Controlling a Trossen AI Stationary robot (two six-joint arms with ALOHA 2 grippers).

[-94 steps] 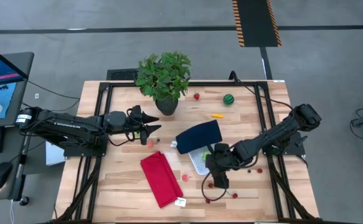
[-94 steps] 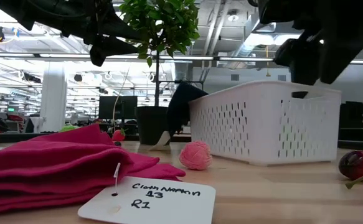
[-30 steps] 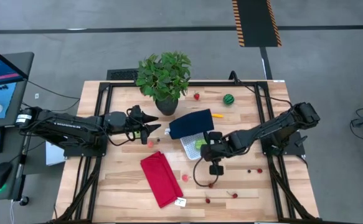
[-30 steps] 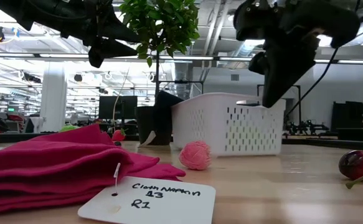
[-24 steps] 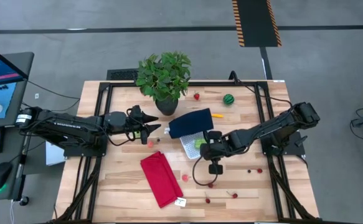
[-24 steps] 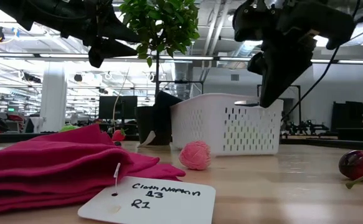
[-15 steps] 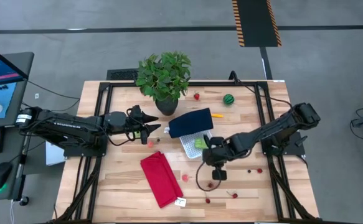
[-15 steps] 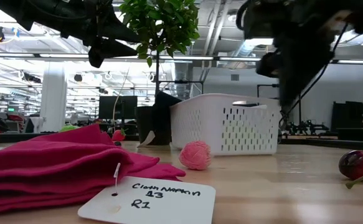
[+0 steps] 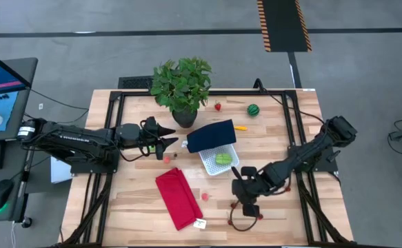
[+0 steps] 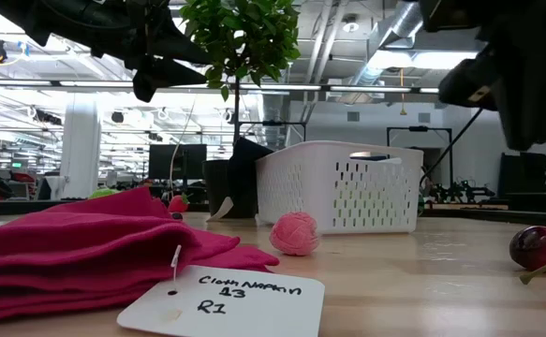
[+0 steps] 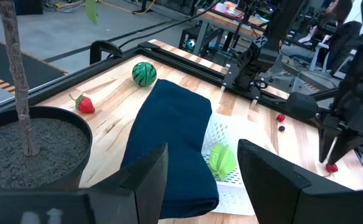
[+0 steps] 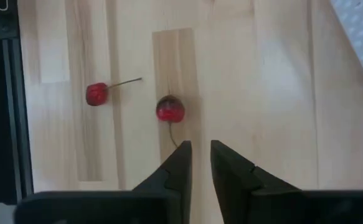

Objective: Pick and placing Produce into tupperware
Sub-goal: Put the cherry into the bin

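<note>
Here, perforated white tupperware [image 9: 218, 161], lumpy green produce [image 9: 223, 158] inside.

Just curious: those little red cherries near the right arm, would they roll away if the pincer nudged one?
Probably. The cherry ahead of the right pincer looks round and smooth, so a nudge may roll it. Its thin stem might drag and slow it. It looks tiny, likely light.

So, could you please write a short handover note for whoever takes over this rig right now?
Left gripper: open, empty, parked by the potted plant.
Right gripper: slightly open, empty, above two cherries near the table's front.
Done: green piece lies in the tupperware, a navy cloth leaning at its rim.
Left: strawberry, watermelon, carrot, pink ball, cherries.
</note>
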